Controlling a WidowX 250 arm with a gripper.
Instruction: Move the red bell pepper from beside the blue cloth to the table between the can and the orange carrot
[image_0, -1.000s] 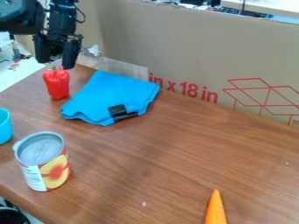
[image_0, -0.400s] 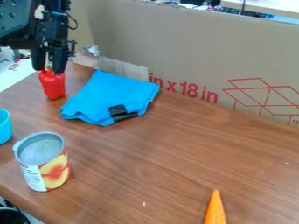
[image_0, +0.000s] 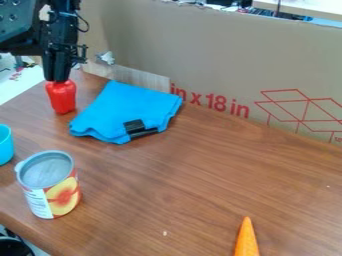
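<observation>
At the upper left, the black gripper (image_0: 57, 79) hangs straight down, its fingers drawn together at the top of a red bell pepper (image_0: 62, 97), shut on the part where the stem is. The pepper stands upright, its base at the table surface. Just to its right lies a folded blue cloth (image_0: 127, 107) with a black strap at its lower edge.
A can with a peach label (image_0: 55, 185) stands at the lower left, near a light blue cup (image_0: 5, 144) at the left edge. An orange carrot (image_0: 246, 240) lies at the bottom right. A cardboard wall (image_0: 220, 65) runs behind the wooden table (image_0: 180, 190).
The gripper has come down onto the pepper, and its fingers have closed from an open stance. The pepper has shifted slightly to the left.
</observation>
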